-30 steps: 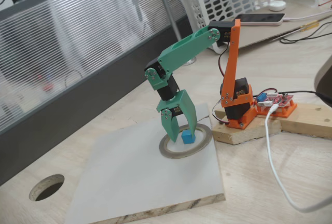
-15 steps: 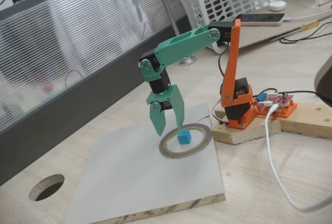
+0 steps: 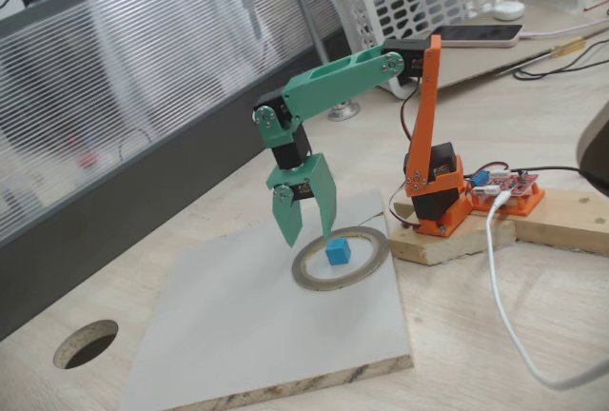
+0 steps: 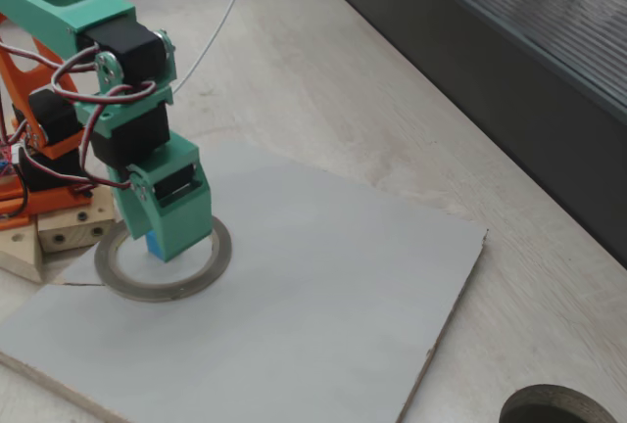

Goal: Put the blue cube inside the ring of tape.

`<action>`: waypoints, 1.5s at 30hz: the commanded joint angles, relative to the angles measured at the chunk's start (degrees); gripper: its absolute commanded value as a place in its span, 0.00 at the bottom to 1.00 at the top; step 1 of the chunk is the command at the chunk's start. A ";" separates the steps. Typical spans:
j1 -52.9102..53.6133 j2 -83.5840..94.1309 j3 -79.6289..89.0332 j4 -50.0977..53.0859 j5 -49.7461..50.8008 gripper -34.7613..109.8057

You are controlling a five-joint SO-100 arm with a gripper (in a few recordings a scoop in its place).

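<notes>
The blue cube (image 3: 337, 253) sat on the white board (image 3: 238, 325) inside the ring of tape (image 3: 366, 261), lying toward the ring's 11 o'clock side in a fixed view, with the tape's band running clear around it. The green gripper (image 3: 308, 236) hung above the board with its two fingers pointing down and spread apart, holding nothing; its right-hand fingertip (image 3: 327, 230) stood just above the cube's upper left corner, with no sure contact to be seen, while the other finger ended over bare board at the ring's 10 o'clock, outside the tape. In another fixed view the gripper (image 4: 168, 237) covered most of the cube (image 4: 155, 246), so only a sliver of blue showed at its lower left edge, inside the ring of tape (image 4: 201, 275), which lay near the board's (image 4: 313, 296) left side. The arm's green link sloped up toward 2 o'clock to the orange upright (image 3: 423, 116), whose base was fixed on a wooden block (image 3: 561, 221) at the board's 3 o'clock. A white cable (image 3: 509, 321) curved across the tabletop at 4 o'clock from the ring. A dark round hole (image 3: 86, 343) in the wooden tabletop (image 3: 533, 116) lay well apart from the ring, at its 8 o'clock, beyond the board's left corner.
</notes>
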 commanded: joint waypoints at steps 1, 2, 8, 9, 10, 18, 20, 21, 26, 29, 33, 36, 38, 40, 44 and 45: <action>0.88 1.67 -2.81 0.62 0.44 0.50; 0.88 1.67 -3.25 0.62 0.44 0.50; 0.88 1.67 -3.96 0.00 0.44 0.36; 0.88 1.67 -3.96 0.00 0.44 0.33; 0.88 1.67 -3.96 0.00 0.44 0.30; 0.88 1.67 -3.87 0.62 0.44 0.23; 0.88 1.67 -3.43 0.62 0.44 0.23; 0.97 1.67 -3.25 0.70 0.44 0.23; 3.16 1.67 -3.16 4.66 0.44 0.23; 5.01 1.67 -3.16 9.14 0.44 0.23; 5.01 1.41 -3.08 14.15 0.44 0.23; 5.01 1.32 -3.08 17.31 0.44 0.23; 5.01 1.32 -3.08 19.25 0.44 0.23; 5.01 1.32 -3.08 21.01 0.44 0.23; 5.01 0.97 -3.08 23.03 0.44 0.23; 5.01 0.88 -3.08 23.12 0.44 0.23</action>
